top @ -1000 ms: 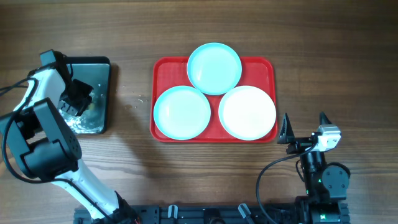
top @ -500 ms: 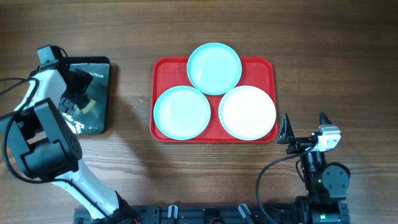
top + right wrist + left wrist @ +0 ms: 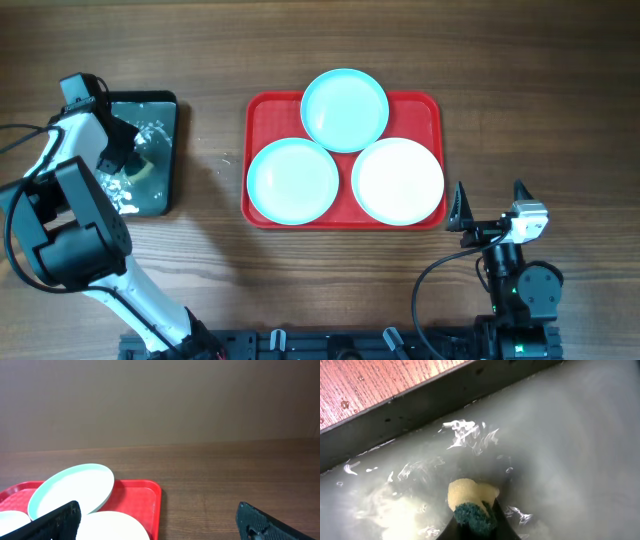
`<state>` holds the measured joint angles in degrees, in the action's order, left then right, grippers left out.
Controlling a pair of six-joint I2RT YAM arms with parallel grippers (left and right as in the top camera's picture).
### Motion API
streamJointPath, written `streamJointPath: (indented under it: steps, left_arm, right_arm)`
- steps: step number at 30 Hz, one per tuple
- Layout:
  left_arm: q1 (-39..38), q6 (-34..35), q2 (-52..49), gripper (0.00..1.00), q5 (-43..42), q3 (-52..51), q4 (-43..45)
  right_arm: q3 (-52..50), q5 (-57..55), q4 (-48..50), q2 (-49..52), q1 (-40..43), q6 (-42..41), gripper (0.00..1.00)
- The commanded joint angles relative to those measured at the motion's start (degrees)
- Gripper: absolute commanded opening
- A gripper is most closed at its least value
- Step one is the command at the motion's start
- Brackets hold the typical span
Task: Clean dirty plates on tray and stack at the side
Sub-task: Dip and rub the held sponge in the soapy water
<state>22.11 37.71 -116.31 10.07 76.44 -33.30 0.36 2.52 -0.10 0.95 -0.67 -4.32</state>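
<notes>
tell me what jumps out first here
The red tray at mid-table, holding two aqua plates and one white plate, grabs the eye first. At far left, the left gripper holds a yellow-green sponge in the dark tray of water. The right gripper sits open by the red tray's lower right corner.

Setting reads as a robotics lab bench. Evidence: bare wood-grain table (image 3: 210,280); left arm (image 3: 70,220) and right arm (image 3: 520,290) standing at a black mounting rail (image 3: 330,345) along its near edge; exposed black cable (image 3: 416,292); plain brown backdrop (image 3: 160,400) behind the table, no furnishings.
</notes>
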Motion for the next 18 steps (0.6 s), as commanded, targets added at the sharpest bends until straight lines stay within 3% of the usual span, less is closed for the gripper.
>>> streamJointPath:
  steps: [1,6,8,10,14,15,17,18]
  left_arm:
    - [0.2,0.1,-0.9,1.00,-0.3,-0.5,-2.1]
    - [0.2,0.1,-0.9,1.00,-8.3,-0.5,-7.6]
    - [0.2,0.1,-0.9,0.91,-11.2,-0.5,-9.0]
    - [0.2,0.1,-0.9,0.70,-12.7,-0.5,-10.0]
    - [0.2,0.1,-0.9,0.10,-12.6,-0.5,-10.3]
    - [0.2,0.1,-0.9,0.04,-12.6,-0.5,-10.3]
    - [0.2,0.1,-0.9,0.07,-12.6,-0.5,-9.7]
    - [0.2,0.1,-0.9,0.24,-12.4,-0.5,-9.2]
  right_arm:
    - [-0.1,0.0,0.2,-0.2,0.0,-0.6,1.00]
    - [-0.1,0.0,0.2,-0.3,0.0,-0.6,1.00]
    - [-0.1,0.0,0.2,-0.3,0.0,-0.6,1.00]
    - [-0.1,0.0,0.2,-0.3,0.0,-0.6,1.00]
    - [-0.1,0.0,0.2,-0.3,0.0,-0.6,1.00]
    - [-0.1,0.0,0.2,-0.3,0.0,-0.5,1.00]
    - [-0.1,0.0,0.2,-0.3,0.0,-0.6,1.00]
    - [-0.1,0.0,0.2,-0.3,0.0,-0.6,1.00]
